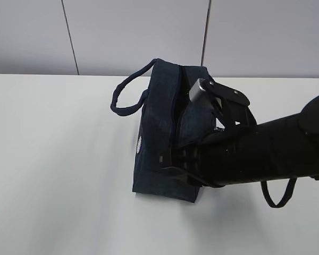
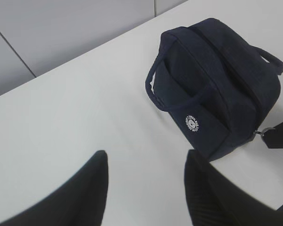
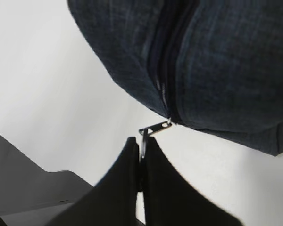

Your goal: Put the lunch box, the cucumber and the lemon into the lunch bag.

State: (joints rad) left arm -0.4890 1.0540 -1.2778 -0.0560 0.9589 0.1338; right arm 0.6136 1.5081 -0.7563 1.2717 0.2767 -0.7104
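The dark navy lunch bag (image 1: 154,133) stands on the white table, with its white round logo (image 2: 192,123) facing left. It also shows in the left wrist view (image 2: 212,80) and fills the top of the right wrist view (image 3: 217,61). Its top zipper (image 3: 162,80) looks closed. My right gripper (image 3: 141,141) is shut on the metal ring pull (image 3: 153,128) at the bag's near end; in the exterior view the right gripper (image 1: 170,162) sits low against the bag. My left gripper (image 2: 146,157) is open and empty above bare table, left of the bag. The lunch box, cucumber and lemon are out of view.
One loop handle (image 1: 125,101) sticks out to the bag's left, the other (image 1: 279,194) is on its right side. A grey panelled wall (image 1: 149,32) runs behind the table (image 1: 53,175).
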